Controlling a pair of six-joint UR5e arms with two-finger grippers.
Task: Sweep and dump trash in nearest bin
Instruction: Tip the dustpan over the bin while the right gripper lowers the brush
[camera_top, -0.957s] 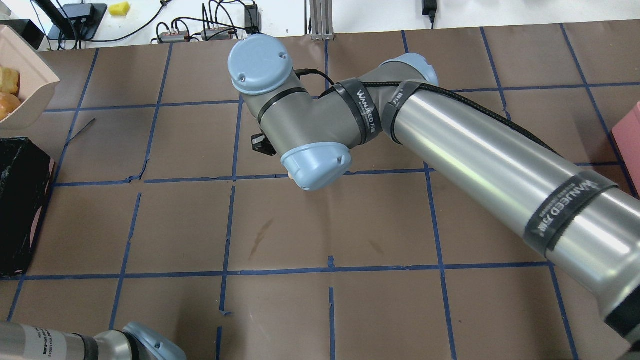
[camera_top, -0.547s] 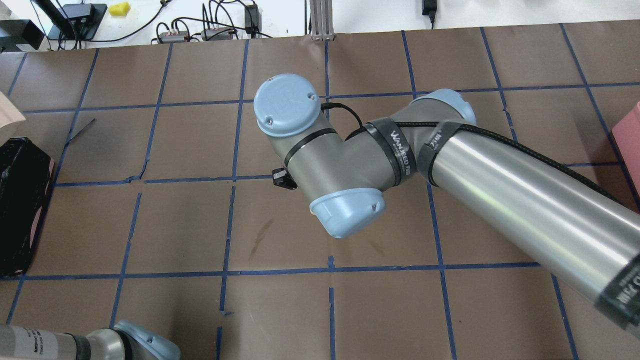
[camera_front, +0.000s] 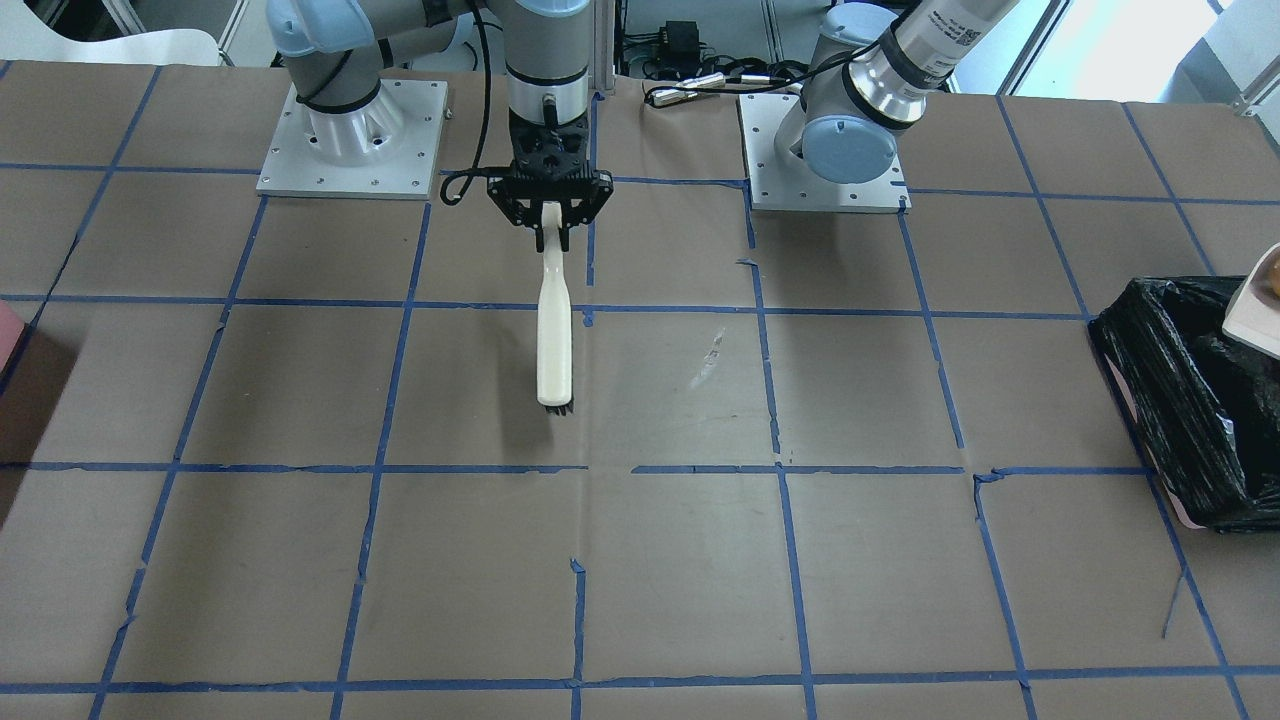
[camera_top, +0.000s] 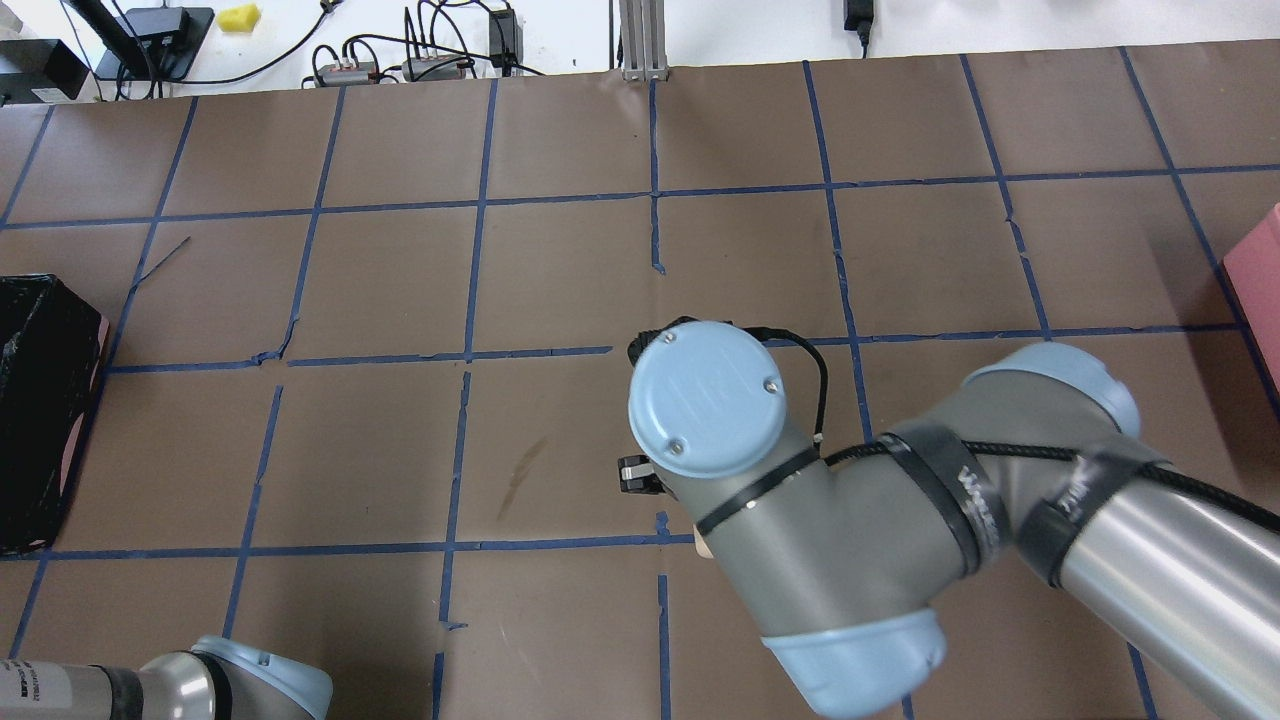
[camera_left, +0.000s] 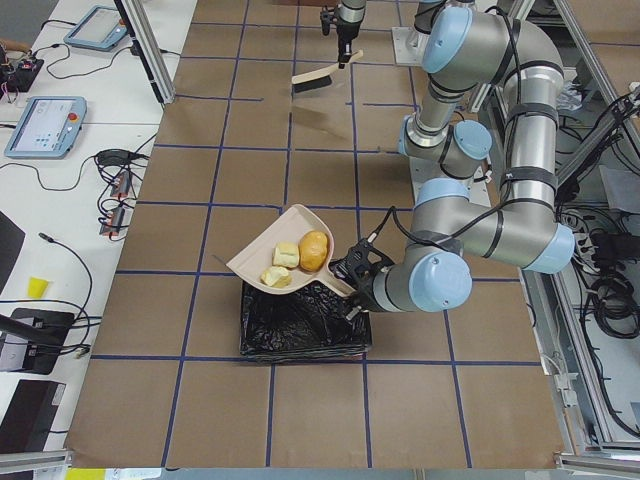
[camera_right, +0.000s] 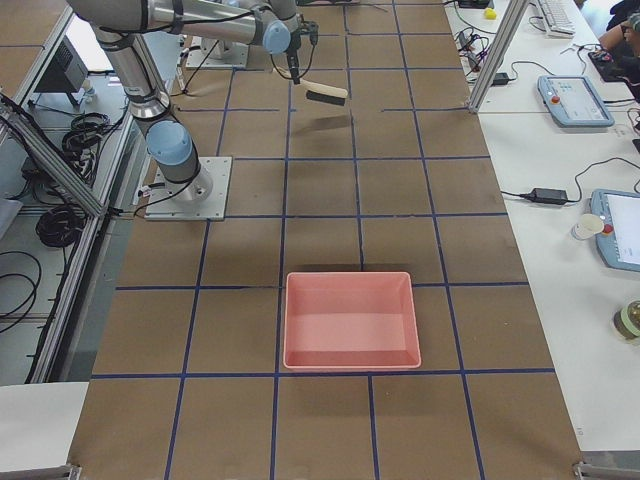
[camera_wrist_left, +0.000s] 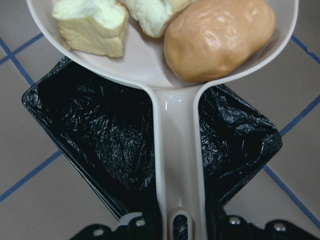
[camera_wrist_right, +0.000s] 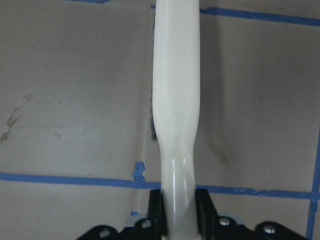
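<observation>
My left gripper (camera_wrist_left: 180, 222) is clamped tight on the handle of the dustpan (camera_wrist_left: 145, 62). I hold it above the bin (camera_wrist_left: 100, 130) at my left end of the table (camera_front: 300, 560). The handle crosses the black-lined opening and the scoop reaches out past the rim. The trash (camera_wrist_left: 200, 45) lies in the scoop, an orange-tan lump (camera_wrist_left: 227, 32) crowded against two pale chunks (camera_wrist_left: 92, 25). Further right, near the table's middle, my right gripper (camera_wrist_right: 177, 202) is closed around the handle of the brush (camera_front: 554, 330), which hangs level, clear of the table.
</observation>
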